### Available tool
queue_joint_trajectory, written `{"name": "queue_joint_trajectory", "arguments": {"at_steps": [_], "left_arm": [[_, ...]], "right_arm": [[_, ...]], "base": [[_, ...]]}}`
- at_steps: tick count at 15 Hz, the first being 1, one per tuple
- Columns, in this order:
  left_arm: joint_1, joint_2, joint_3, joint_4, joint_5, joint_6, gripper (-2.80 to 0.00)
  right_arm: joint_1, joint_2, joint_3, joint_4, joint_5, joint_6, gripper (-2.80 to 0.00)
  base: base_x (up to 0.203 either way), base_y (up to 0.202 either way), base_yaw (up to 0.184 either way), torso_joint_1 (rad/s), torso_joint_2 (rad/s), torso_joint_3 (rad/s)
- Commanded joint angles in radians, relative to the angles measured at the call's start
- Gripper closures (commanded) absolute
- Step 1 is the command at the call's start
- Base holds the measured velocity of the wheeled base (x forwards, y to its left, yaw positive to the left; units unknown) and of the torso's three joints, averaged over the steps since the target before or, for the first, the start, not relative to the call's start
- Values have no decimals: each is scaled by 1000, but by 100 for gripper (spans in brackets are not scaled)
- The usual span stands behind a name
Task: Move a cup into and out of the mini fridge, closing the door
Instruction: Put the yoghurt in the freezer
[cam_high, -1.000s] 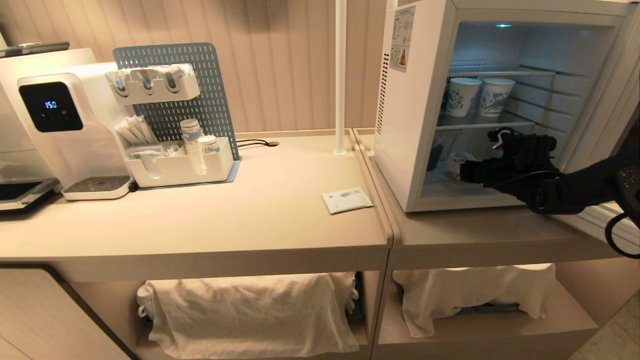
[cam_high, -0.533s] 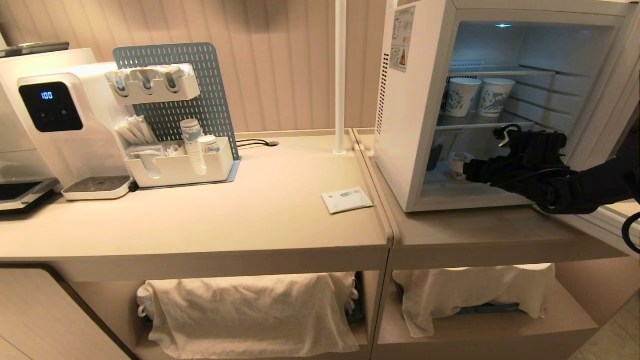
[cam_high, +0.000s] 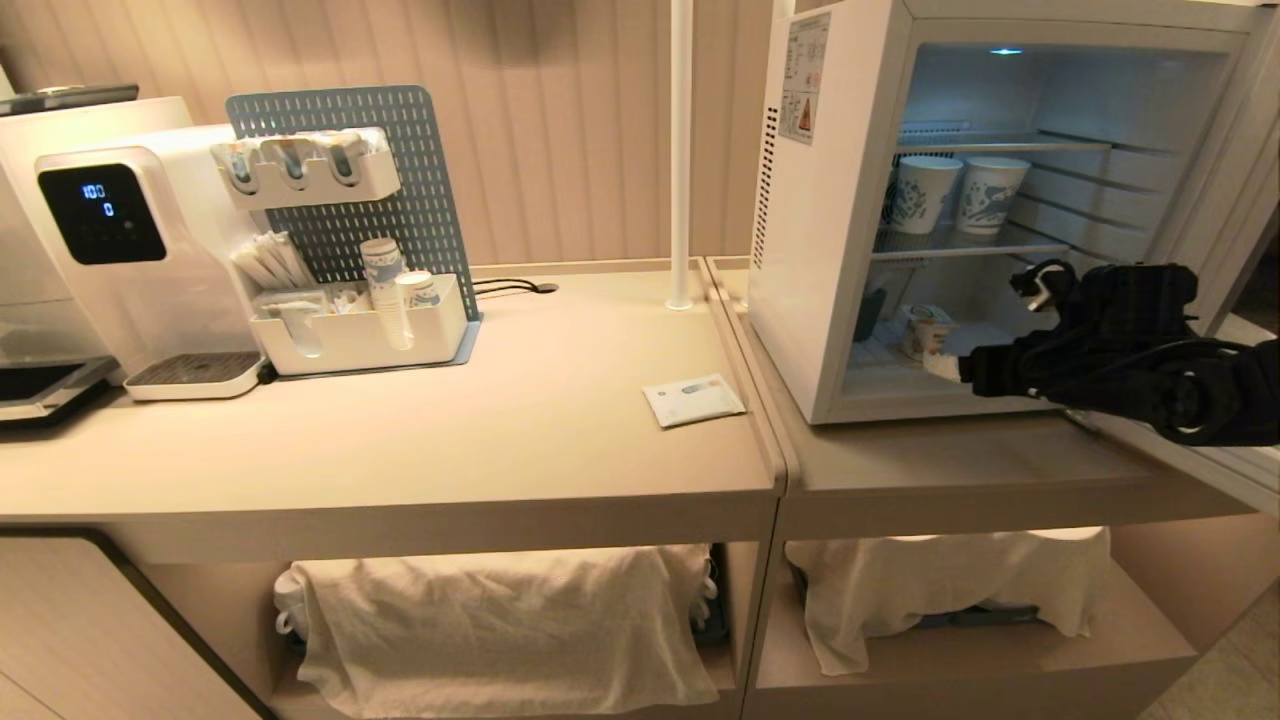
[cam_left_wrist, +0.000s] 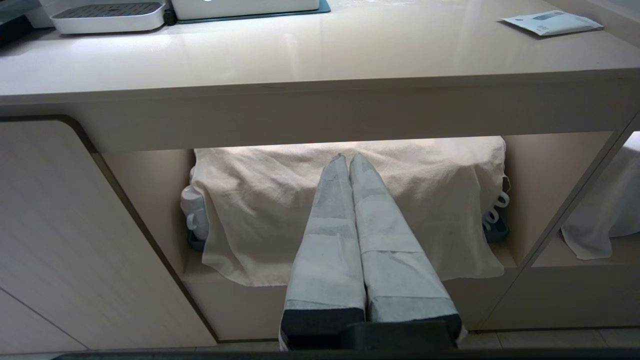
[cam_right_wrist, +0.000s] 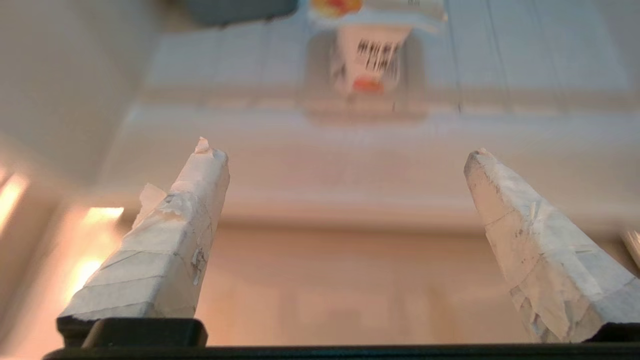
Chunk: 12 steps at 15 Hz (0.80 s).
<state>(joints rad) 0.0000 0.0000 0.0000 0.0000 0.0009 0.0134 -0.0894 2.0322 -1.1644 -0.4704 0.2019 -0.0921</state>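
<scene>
- Far left on the counter (cam_high: 560, 440): white water dispenser (cam_high: 110, 250) with a black screen, then a perforated rack (cam_high: 350, 180) over a white organiser tray (cam_high: 360, 335) of sachets and stacked paper cups.
- Below, out of the head view: left gripper (cam_left_wrist: 346, 162) parked low before the cloth-draped under-shelf, taped fingers (cam_left_wrist: 327, 240) pressed together, holding nothing.
- Mid-counter: flat white packet (cam_high: 693, 399), well apart from everything else.
- Right: mini fridge (cam_high: 810, 250) standing wide open, lit inside; two patterned paper cups (cam_high: 955, 193) on the middle wire shelf.
- On the fridge floor, near the front left: the cup (cam_high: 925, 330), upright, lid on, free of any grip.
- Just right of it, at the fridge mouth: right gripper (cam_high: 950, 368), taped fingers (cam_right_wrist: 190, 220) spread wide, empty, tips near the cup but apart from it.
- Furthest right: the door (cam_high: 1180, 455), swung open, partly hidden behind the arm.
- Handling, judged: light, thin-walled, easily dented; smooth plastic probably slippery if chilled; foil lid fragile. Best taken across the body below the rim, gently squeezed, kept upright, never by the lid.
</scene>
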Motion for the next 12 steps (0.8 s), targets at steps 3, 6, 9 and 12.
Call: {"name": "queue_joint_trajectory", "arguments": {"at_steps": [3, 6, 9, 12], "left_arm": [[0, 0, 0, 0, 1, 0, 0], [0, 0, 0, 0, 1, 0, 0], [0, 0, 0, 0, 1, 0, 0], [0, 0, 0, 0, 1, 0, 0]], "right_arm": [[-1, -219, 152, 39, -1, -5, -280], [4, -370, 237, 127, -50, -3, -280], [10, -538, 354, 175, -95, 4, -280], [20, -717, 449, 258, -105, 2, -280]], "base": [[0, 0, 0, 0, 0, 0], [0, 0, 0, 0, 0, 0], [0, 0, 0, 0, 0, 0], [0, 0, 0, 0, 0, 0]]}}
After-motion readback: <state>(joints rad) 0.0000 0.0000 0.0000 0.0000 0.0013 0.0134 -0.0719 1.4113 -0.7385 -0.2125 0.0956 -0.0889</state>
